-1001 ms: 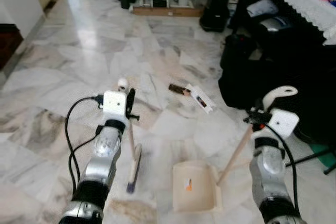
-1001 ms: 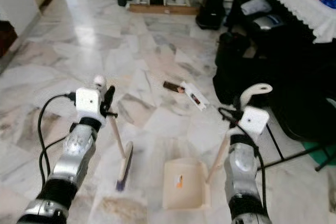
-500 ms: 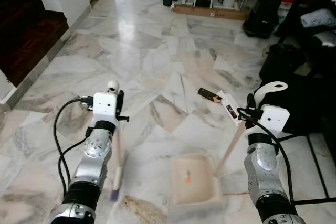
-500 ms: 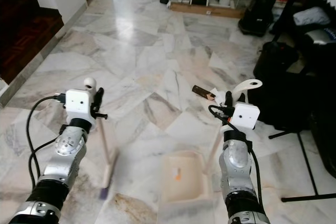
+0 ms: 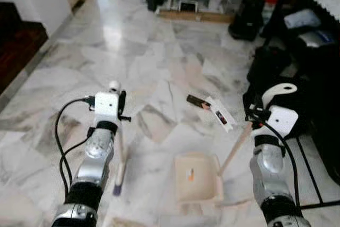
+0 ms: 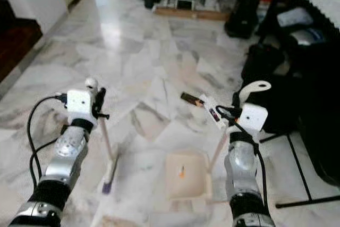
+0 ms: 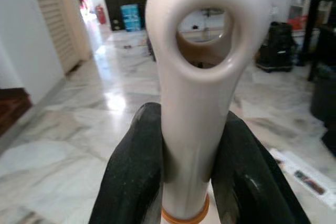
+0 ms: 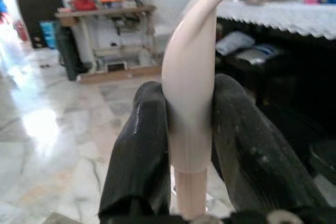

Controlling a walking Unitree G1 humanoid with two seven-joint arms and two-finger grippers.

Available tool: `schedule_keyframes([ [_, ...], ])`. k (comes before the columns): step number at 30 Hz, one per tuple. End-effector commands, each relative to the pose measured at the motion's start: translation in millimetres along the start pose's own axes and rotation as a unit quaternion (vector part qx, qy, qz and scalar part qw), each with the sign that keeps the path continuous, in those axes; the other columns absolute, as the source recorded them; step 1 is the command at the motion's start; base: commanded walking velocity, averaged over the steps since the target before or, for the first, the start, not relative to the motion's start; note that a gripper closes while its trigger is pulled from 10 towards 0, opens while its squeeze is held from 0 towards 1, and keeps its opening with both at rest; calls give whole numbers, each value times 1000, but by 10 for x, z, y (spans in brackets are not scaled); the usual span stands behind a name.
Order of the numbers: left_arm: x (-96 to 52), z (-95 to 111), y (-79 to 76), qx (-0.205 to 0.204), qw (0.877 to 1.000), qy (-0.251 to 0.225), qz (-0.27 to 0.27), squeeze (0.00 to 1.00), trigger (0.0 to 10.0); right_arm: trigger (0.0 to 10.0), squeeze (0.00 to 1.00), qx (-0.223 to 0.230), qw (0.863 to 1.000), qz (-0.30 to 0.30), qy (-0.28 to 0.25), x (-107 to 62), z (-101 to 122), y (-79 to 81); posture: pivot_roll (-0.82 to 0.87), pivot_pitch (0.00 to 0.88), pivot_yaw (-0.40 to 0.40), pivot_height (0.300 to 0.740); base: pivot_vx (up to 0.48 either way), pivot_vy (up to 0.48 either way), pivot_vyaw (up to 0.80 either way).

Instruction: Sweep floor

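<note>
We hold the broom (image 5: 121, 158) in our left end effector (image 7: 191, 166), clamped on its handle, brush end down on the floor (image 5: 79, 67). Our right end effector (image 8: 189, 145) is clamped on the dustpan (image 5: 197, 183) handle. The wrapper (image 5: 220, 115) lies ahead, so a hard push could knock it past the pan. We cannot read its writing.

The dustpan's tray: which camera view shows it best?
The left eye view: the dustpan's tray lies whole on the floor, an orange scrap inside. The right eye view shows it too. The right wrist view gives the handle in the right pincer.
</note>
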State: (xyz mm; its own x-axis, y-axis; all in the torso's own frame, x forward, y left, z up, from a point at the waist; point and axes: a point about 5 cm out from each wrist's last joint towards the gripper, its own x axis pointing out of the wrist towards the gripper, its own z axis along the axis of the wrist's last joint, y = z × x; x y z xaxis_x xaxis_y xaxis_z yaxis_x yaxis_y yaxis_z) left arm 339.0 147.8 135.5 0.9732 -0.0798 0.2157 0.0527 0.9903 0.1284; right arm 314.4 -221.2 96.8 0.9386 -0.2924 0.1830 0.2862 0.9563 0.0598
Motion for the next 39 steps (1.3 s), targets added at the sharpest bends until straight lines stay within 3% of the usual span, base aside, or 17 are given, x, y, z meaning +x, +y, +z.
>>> schedule_keyframes([
  [1, 38, 94, 9, -2, 1000, -25, -1, 0, 10000, 10000, 0, 7, 999, 14, -34, 80, 146, 93, 84, 46, -59, 740, 289, 0, 0],
  [39, 52, 83, 115, 5, 1000, -22, 22, 0, 10000, 10000, 0, 7, 1000, 16, -26, 72, 120, 64, 85, 48, -68, 740, 298, 0, 0],
])
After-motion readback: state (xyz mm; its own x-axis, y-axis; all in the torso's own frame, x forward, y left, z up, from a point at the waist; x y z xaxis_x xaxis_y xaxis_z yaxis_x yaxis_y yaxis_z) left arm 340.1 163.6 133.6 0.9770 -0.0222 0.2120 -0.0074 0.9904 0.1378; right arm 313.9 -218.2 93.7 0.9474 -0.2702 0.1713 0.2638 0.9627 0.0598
